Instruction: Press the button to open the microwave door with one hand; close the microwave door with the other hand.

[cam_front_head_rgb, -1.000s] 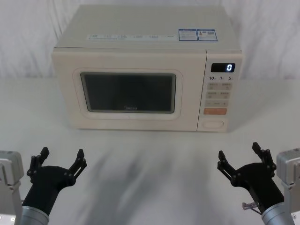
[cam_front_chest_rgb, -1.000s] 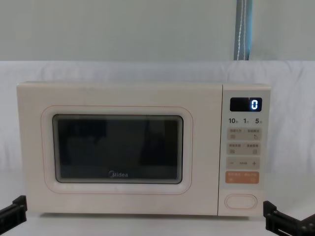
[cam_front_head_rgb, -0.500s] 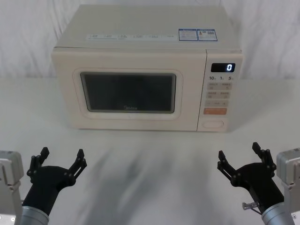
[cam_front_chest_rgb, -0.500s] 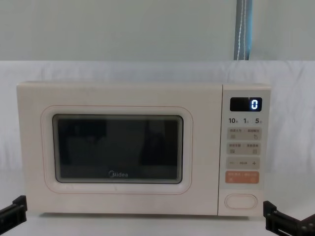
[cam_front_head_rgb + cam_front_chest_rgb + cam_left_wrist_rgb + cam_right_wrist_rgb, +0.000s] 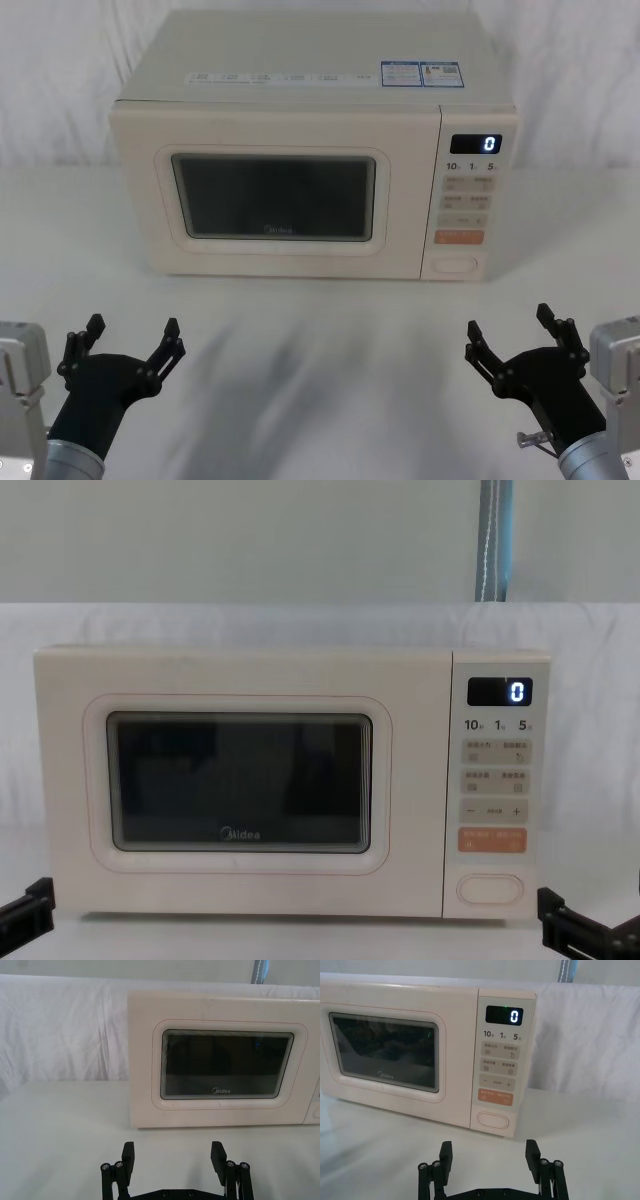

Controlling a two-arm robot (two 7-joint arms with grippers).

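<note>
— Head view?
— The microwave (image 5: 300,150) stands at the back of the white surface (image 5: 320,340), the microwave door (image 5: 275,195) flush shut. My left gripper (image 5: 130,345) and right gripper (image 5: 512,332) hover near me, jaws apart, well short of it.

— Wrist views?
— The right wrist view shows the button (image 5: 493,1120) at the panel's foot, below the orange key (image 5: 495,1097).

— Chest view?
— Display (image 5: 500,692) reads 0.

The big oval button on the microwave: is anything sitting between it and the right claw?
Nothing visible. Only bare table lies between the open right gripper and the button.
</note>
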